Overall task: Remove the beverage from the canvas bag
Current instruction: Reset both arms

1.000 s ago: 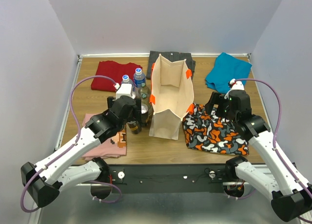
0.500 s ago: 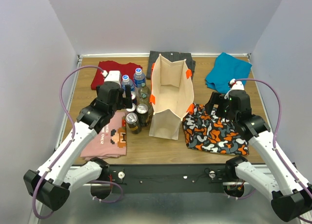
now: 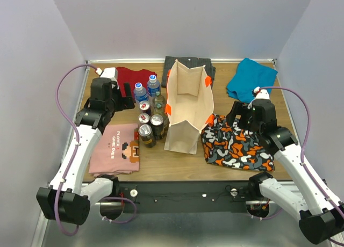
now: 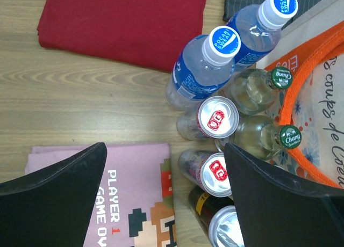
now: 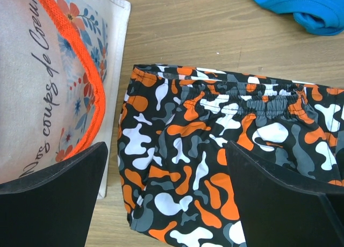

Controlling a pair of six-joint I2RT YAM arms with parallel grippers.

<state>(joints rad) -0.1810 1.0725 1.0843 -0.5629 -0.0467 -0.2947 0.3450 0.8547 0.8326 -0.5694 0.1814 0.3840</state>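
Note:
The beige canvas bag (image 3: 188, 104) with orange rim pieces stands upright mid-table; its open mouth shows only beige lining. It also shows in the left wrist view (image 4: 322, 113) and the right wrist view (image 5: 48, 96). Several drinks stand against its left side: two blue-capped bottles (image 3: 141, 91), green-capped glass bottles (image 4: 252, 88) and cans (image 3: 145, 133). My left gripper (image 3: 127, 102) is open and empty, above and left of the drinks, with its fingers (image 4: 54, 198) wide apart. My right gripper (image 3: 236, 114) is open and empty over the camouflage shorts (image 5: 215, 150), right of the bag.
A red cloth (image 3: 129, 78) lies at the back left and a pink printed shirt (image 3: 115, 150) at the front left. A dark grey cloth (image 3: 188, 64) lies behind the bag and a teal cloth (image 3: 250, 80) at the back right. Walls close in on three sides.
My left arm has pulled back from the cans beside the bag toward the back left, with its gripper open and empty. The right arm has not moved.

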